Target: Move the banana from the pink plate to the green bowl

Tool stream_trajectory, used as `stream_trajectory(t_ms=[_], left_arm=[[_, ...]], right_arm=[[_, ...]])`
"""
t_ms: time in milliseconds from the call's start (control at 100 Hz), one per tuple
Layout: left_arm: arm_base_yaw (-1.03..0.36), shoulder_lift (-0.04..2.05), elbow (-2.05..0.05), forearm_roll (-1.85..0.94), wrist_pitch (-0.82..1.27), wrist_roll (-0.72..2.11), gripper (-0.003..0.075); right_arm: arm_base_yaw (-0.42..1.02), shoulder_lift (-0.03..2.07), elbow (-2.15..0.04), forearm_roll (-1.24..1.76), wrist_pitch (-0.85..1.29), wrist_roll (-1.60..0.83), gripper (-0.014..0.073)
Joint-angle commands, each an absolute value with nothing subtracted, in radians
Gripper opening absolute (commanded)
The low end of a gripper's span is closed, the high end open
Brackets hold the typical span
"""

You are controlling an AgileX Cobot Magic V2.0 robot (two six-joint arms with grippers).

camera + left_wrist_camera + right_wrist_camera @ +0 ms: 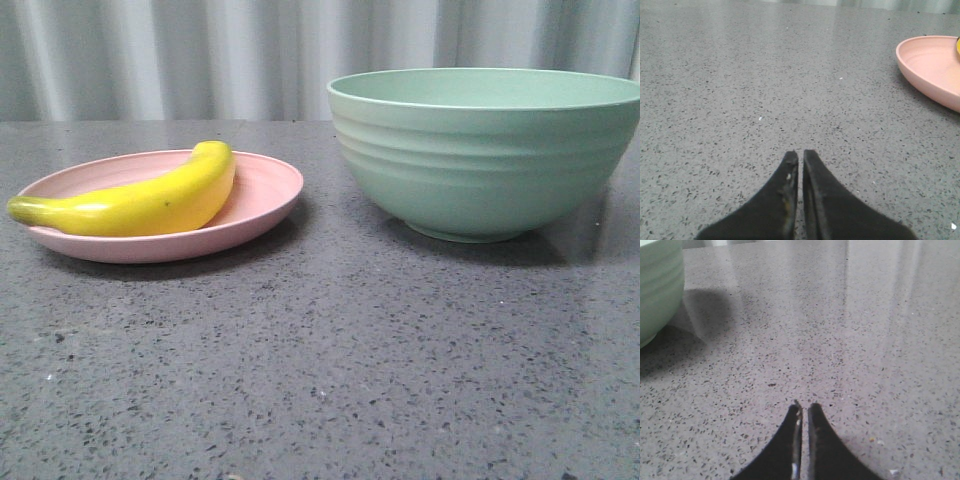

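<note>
The yellow banana (pixel 140 203) lies on the pink plate (pixel 265 190) at the left of the front view. The green bowl (pixel 480 150) stands upright to the plate's right, apart from it. Neither gripper shows in the front view. My left gripper (pixel 800 153) is shut and empty over bare table; the pink plate (pixel 932 67) sits ahead of it and off to one side, with a sliver of banana (pixel 957 47) at the frame edge. My right gripper (pixel 804 405) is shut and empty over bare table, with the green bowl (pixel 657 285) ahead and off to one side.
The grey speckled table (pixel 330 360) runs across all views. A pale pleated curtain (pixel 200 55) hangs behind the table's far edge.
</note>
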State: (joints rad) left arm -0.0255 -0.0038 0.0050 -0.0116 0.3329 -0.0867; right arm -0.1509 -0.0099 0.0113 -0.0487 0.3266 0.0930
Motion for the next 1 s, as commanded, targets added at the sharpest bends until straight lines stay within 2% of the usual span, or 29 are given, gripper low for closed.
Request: stream_trajectory(t_ms=[0, 990], left_arm=[[-0.024, -0.033, 0.014, -0.011, 0.277, -0.093, -0.002], [-0.024, -0.033, 0.012, 0.021, 0.271, -0.093, -0.002]], right_arm=[[-0.157, -0.028, 0.034, -0.062, 0.313, 0.09, -0.0062], [-0.157, -0.028, 0.034, -0.062, 0.313, 0.09, -0.0062]])
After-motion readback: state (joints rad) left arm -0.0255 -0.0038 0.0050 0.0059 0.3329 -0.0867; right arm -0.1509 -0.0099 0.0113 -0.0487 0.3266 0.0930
